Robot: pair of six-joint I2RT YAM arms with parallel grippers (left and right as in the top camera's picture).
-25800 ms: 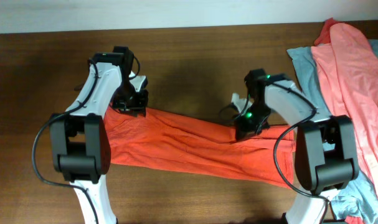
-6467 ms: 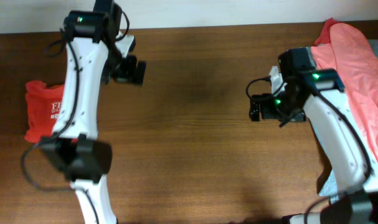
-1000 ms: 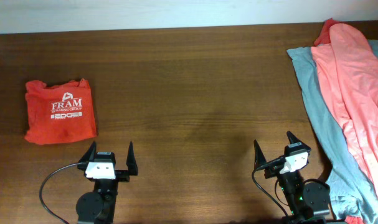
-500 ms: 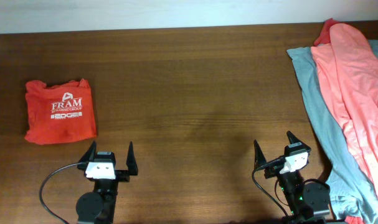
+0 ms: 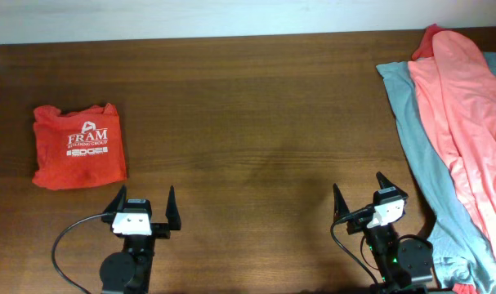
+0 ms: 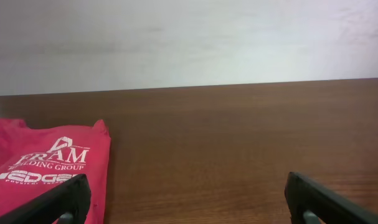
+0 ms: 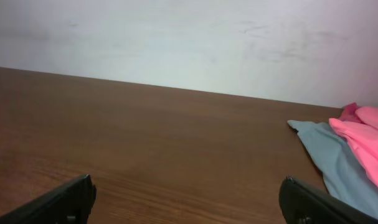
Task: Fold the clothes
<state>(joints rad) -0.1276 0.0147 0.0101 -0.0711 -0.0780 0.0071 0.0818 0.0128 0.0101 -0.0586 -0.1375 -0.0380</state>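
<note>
The T-shirt (image 5: 78,145) is orange-red, with white printed lettering and a small white logo above it. In the left wrist view it reads as a pinker red. The desk (image 5: 256,122) is dark brown wood with fine streaks of lighter grain. At the right edge are a salmon-pink garment (image 5: 464,98) and a plain grey-blue garment (image 5: 403,102). A deeper red patch at the top of that pile may belong to the pink one; the view is too poor to tell. The wall (image 6: 189,37) is off-white with faint grey smudges. The left gripper (image 5: 144,204) and right gripper (image 5: 359,192) have black fingers and black bodies with a white plate on top.
</note>
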